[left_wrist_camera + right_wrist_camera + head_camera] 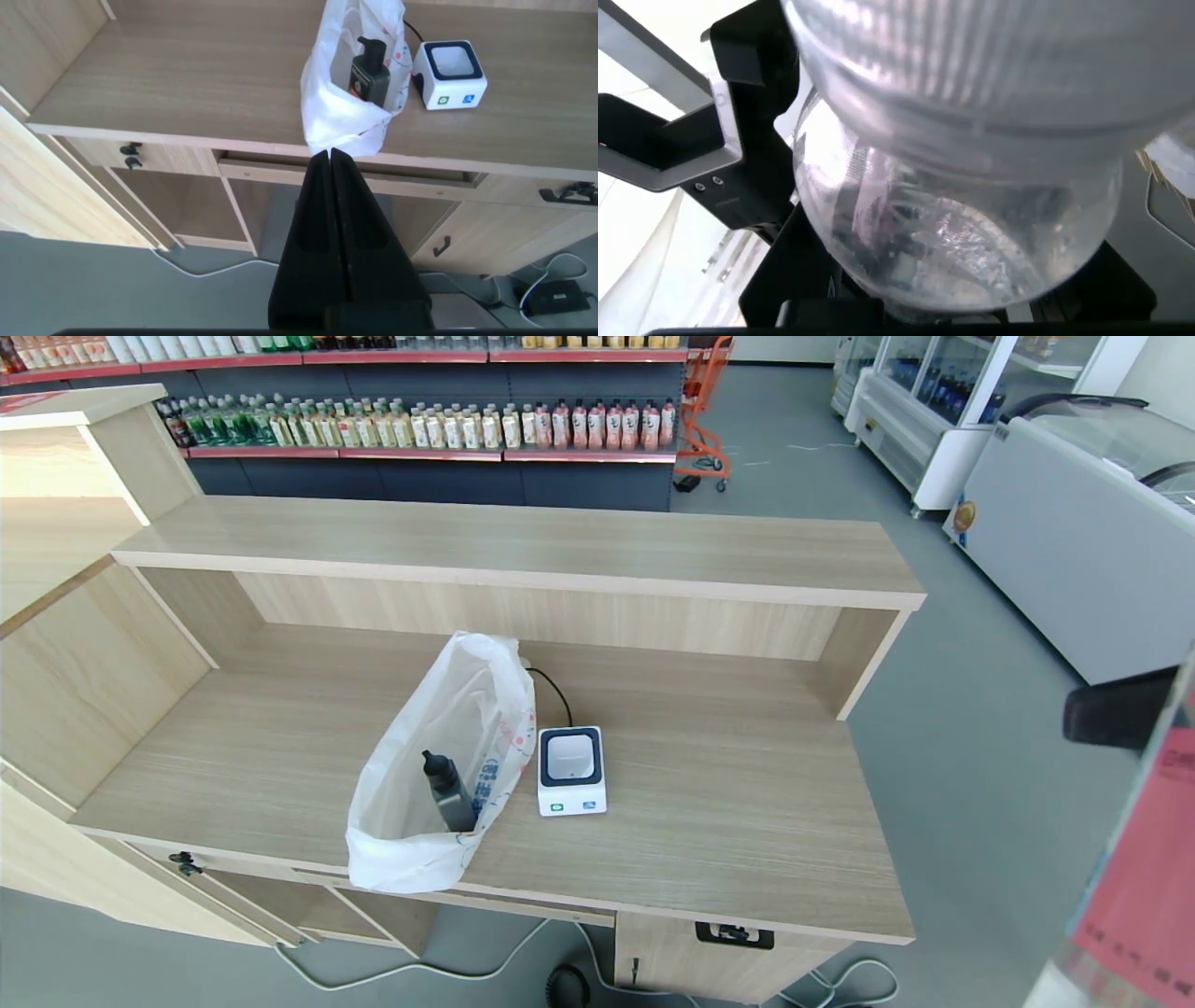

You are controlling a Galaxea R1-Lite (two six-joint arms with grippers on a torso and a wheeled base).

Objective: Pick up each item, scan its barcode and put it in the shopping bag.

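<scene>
- Light wooden counter (728, 803): a raised wooden ledge (523, 546) runs along its back edge.
- White plastic shopping bag (392, 859): on the counter at the front edge, left of centre.
- Dark pump-top bottle (448, 793): upright inside the bag.
- White square barcode scanner (571, 770): on the counter, just beside the bag's right side.
- Black cable (553, 689): behind the scanner, passing behind the bag.
- Clear plastic bottle (971, 243): in the right gripper (943, 187), well right of the scanner.

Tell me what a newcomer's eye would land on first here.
The white shopping bag stands open on the wooden counter with a dark bottle inside, and the white scanner sits just to its right. A clear bottle with a pink label looms at the head view's right edge, off the counter.
</scene>
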